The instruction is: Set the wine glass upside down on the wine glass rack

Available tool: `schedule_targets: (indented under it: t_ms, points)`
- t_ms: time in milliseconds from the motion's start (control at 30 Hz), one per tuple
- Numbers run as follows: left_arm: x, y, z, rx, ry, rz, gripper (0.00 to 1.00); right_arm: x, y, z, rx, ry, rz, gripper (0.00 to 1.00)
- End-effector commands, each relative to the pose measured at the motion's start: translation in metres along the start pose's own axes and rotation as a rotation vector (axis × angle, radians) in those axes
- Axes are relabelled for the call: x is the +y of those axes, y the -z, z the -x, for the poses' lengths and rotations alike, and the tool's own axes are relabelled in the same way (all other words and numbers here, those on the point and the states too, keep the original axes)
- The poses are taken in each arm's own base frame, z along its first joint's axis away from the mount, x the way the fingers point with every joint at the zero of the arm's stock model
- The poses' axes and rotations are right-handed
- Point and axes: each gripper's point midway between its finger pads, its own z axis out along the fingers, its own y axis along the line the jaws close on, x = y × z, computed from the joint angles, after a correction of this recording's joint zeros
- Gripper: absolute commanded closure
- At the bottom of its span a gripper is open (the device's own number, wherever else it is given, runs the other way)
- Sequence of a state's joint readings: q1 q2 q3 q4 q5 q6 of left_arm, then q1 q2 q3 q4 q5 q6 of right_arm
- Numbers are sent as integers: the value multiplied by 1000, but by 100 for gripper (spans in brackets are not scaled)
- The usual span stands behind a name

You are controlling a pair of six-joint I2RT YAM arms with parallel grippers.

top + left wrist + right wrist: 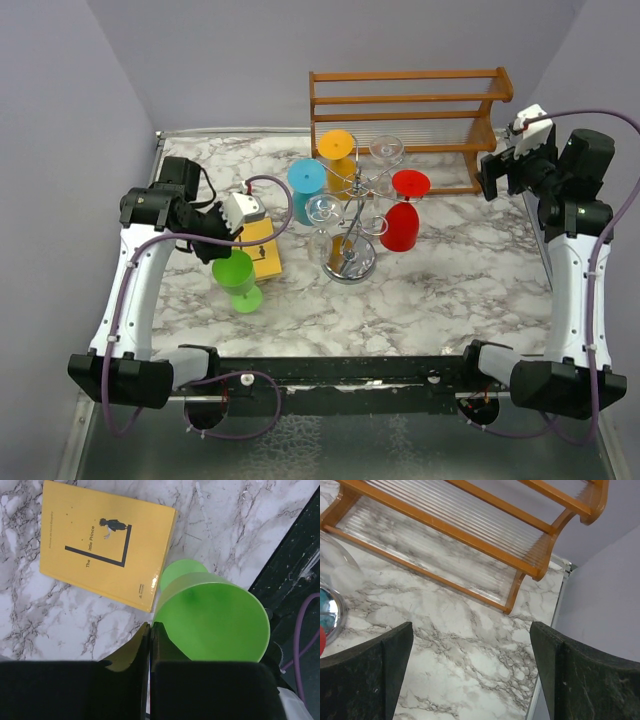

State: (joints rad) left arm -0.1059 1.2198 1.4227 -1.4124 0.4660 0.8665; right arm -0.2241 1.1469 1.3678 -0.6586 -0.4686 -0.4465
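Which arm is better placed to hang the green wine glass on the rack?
Left: the left claw pinches the green wine glass at its rim; the right claw hangs open by the wooden shelf.

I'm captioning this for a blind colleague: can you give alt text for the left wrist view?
The left gripper, jaws shut, pinches the rim of a green wine glass seen looking into its bowl. Beyond it a yellow book, The Little Prince, lies flat on the marble table.
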Motion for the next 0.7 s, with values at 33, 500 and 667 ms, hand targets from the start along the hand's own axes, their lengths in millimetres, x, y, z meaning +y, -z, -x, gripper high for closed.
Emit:
schedule_targets:
  t_ms: [33,500,667]
  points:
    - [-9,11,19,-94,-31,-12,100,8,4,16,-44,31,69,0]
    - [-16,24,35,-185,-19,27,100,18,13,32,-100,53,112,0]
    - [25,66,66,-305,38,325,100,17,18,38,-100,113,127,1]
